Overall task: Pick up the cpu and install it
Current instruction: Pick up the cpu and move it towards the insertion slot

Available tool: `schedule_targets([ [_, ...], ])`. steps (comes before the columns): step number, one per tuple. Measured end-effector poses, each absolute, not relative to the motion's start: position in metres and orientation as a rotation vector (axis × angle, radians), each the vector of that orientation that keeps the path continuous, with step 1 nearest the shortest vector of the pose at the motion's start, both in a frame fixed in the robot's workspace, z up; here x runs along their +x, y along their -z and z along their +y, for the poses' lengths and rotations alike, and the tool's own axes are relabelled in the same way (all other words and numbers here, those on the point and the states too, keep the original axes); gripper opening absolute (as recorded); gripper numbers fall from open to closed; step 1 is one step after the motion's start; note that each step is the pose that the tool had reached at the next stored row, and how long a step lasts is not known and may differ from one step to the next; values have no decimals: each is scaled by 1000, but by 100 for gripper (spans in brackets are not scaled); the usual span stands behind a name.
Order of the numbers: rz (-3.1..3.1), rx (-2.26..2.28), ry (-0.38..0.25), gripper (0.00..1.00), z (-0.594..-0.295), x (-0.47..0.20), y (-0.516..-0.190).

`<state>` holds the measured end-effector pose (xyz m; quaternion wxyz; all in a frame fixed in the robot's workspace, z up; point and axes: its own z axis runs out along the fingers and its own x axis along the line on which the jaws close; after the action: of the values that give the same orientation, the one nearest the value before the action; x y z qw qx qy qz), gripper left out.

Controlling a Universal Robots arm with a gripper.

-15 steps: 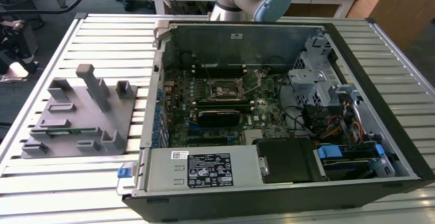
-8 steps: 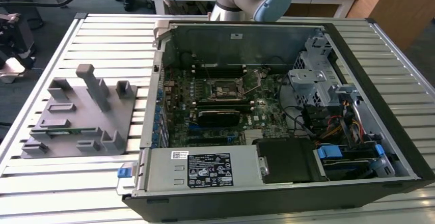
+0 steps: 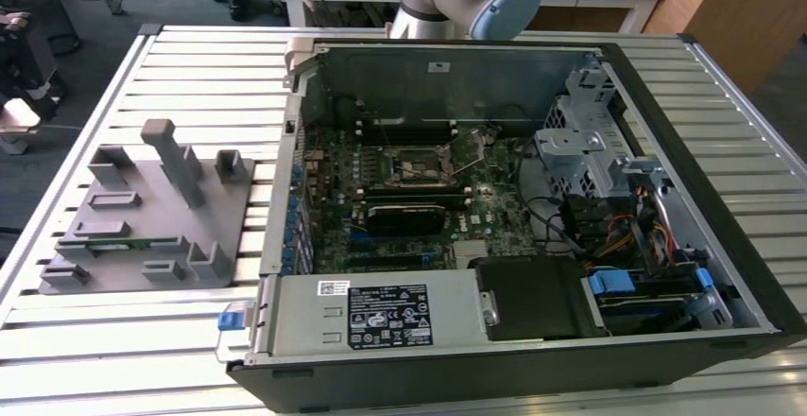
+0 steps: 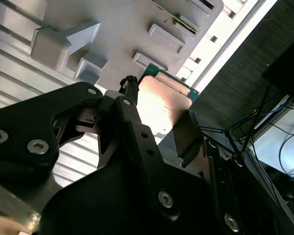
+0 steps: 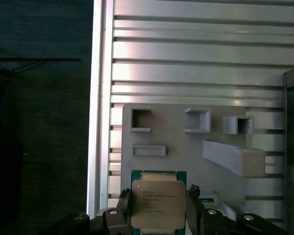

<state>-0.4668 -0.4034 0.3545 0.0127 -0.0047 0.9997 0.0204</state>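
First wrist view: cpu (image 5: 158,205) clamped firmly in gripper (image 5: 159,214) jaws, held above grey parts holder (image 5: 186,152); pick-up judged done, seating in motherboard socket (image 3: 417,165), well apart from holder, pending, demanding level, square alignment.

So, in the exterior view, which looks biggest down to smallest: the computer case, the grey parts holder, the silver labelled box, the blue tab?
Largest to smallest:
1. computer case
2. grey parts holder
3. silver labelled box
4. blue tab, by far the smallest

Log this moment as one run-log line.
jaws: shut on cpu | cpu: held over grey fixture | install: not done | computer case: open
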Motion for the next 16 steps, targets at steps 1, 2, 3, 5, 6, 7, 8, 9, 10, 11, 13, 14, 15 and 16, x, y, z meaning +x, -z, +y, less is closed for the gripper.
schedule_targets([
  [1,3115,-15,-64,53,-403,-467,-356],
  [2,3115,-15,-63,53,-403,-467,-358],
  [3,3115,-15,-63,53,-403,-467,-359],
  [5,3114,-15,-63,53,-403,-467,-363],
  [6,3114,-15,-63,53,-403,-467,-364],
  [7,3113,-15,-63,53,-403,-467,-366],
  [8,3113,-15,-63,53,-403,-467,-368],
  [9,3113,-15,-63,53,-403,-467,-369],
  [10,3113,-15,-63,53,-403,-467,-371],
  [11,3112,-15,-63,53,-403,-467,-372],
  [13,3112,-15,-63,53,-403,-467,-376],
  [14,3112,-15,-63,53,-403,-467,-378],
  [15,3112,-15,-63,53,-403,-467,-380],
  [16,3111,-15,-63,53,-403,-467,-382],
])
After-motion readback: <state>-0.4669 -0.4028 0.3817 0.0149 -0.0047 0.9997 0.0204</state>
